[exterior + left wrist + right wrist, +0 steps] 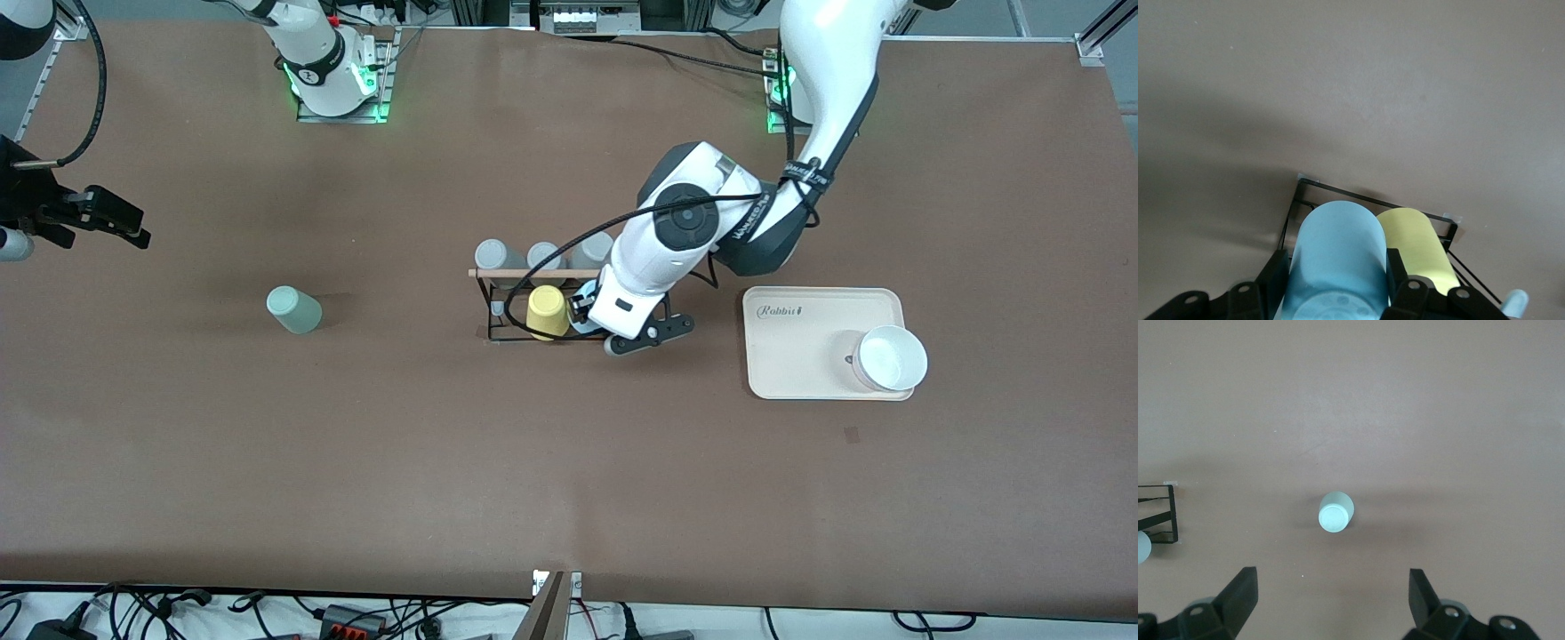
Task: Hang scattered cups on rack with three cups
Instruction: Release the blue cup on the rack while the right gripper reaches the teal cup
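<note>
The left hand (589, 313) is over the rack (507, 307), its fingers (1401, 270) pressed against the two sides of the blue cup (1335, 257). That cup's long axis runs out from the hand over the rack's black wire base, just beside the yellow cup (548, 311), which sits on a peg and tilts a little.

Counted from the front camera's edge of the table (569, 480) toward the robots' bases: one white bowl (890, 357) stands at a corner of the one cream tray (800, 342), toward the left arm's end. Next come the blue and yellow cups in the rack's nearer row, one of each, and the one mint-green cup (294, 310), which stands alone on the table well apart from the rack, toward the right arm's end. The right wrist view shows a flat closed end on top of it, so it appears to stand upside down with its long axis upright. Farther still, three grey cups (542, 258) sit in a row along the rack's wooden rod (533, 273), each with a flat end up.

The right hand (107, 216) waits over the table's edge at the right arm's end, its fingers (1238, 597) spread wide with nothing between them.
</note>
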Motion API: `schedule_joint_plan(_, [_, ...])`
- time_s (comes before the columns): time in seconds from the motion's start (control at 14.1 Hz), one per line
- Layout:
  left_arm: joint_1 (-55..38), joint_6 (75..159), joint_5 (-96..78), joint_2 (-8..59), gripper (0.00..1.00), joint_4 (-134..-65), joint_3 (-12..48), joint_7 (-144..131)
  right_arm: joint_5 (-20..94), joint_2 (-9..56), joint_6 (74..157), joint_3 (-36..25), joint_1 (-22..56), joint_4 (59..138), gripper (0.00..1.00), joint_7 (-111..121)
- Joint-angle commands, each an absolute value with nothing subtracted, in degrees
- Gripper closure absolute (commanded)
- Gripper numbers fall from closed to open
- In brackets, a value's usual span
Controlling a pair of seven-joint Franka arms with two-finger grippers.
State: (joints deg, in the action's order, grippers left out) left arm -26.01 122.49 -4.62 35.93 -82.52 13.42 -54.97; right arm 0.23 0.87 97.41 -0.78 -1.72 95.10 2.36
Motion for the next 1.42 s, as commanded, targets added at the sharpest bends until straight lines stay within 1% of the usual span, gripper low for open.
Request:
schedule_joint_plan(0.0, [-27.42, 122.87, -0.29, 37.18, 1.0, -81.82, 12.83, -55.9, -0.26, 0.62, 96.68, -0.44, -2.29, 94.57, 0.0, 2.99])
schedule_joint_plan(0.07, [-27.94, 122.87, 1.39, 37.61, 1.0, -81.91, 12.83, -55.99, -0.18, 0.62, 96.59, -0.44, -2.37, 94.57, 0.0, 2.99])
schedule_joint_plan(0.14, [-28.65, 122.87, 2.97, 38.14, 0.97, -81.91, 12.83, -55.9, -0.18, 0.62, 96.59, -0.44, -2.37, 94.57, 0.0, 2.99])
schedule_joint_plan(0.21, [-28.48, 122.87, 3.51, 38.14, 0.52, -81.91, 12.83, -55.46, -0.18, 0.62, 96.5, -0.44, -2.37, 94.57, 0.0, 2.99])
schedule_joint_plan(0.28, [-27.87, 122.17, 3.78, 37.62, 0.03, -81.65, 12.57, -55.29, -0.18, 0.62, 96.5, -0.44, -2.37, 94.57, 0.0, 2.99])
schedule_joint_plan(0.35, [-26.9, 120.78, 4.39, 36.75, 0.0, -81.3, 12.22, -55.37, -0.18, 0.62, 96.5, -0.44, -2.37, 94.57, 0.0, 2.99])
schedule_joint_plan(0.5, [-24.71, 113.85, 7.19, 32.71, 0.0, -80.25, 11.43, -55.2, -0.18, 0.62, 96.5, -0.44, -2.37, 94.57, 0.0, 2.99])
schedule_joint_plan(0.57, [-21.65, 111.12, 8.6, 30.96, 0.0, -78.33, 11.69, -54.41, -0.18, 0.62, 96.5, -0.44, -2.37, 94.57, 0.0, 2.99])
schedule_joint_plan(0.71, [-16.72, 107.33, 8.7, 27.09, 0.0, -78.4, 11.6, -51.0, -0.18, 0.7, 96.42, -0.44, -2.29, 94.57, 0.0, 2.9])
schedule_joint_plan(0.92, [-5.93, 101.27, 7.74, 21.12, 0.0, -78.31, 12.22, -36.54, 0.35, 2.19, 96.5, -0.26, -1.85, 94.4, 0.0, 2.29])
schedule_joint_plan(1.06, [-3.35, 95.05, 6.77, 15.76, 0.0, -78.31, 12.04, -28.51, 0.53, 3.25, 96.77, -0.18, -1.58, 94.39, 0.0, 2.29])
schedule_joint_plan(1.2, [-1.07, 92.38, 7.12, 13.72, 0.0, -77.87, 11.6, -22.36, -0.26, 5.52, 96.86, -0.18, 0.08, 94.39, 0.0, 2.29])
schedule_joint_plan(1.35, [1.83, 91.4, 6.77, 12.57, 0.0, -79.71, 12.13, -19.34, -0.61, 8.86, 96.42, -0.18, 1.4, 94.66, 0.0, 2.29])
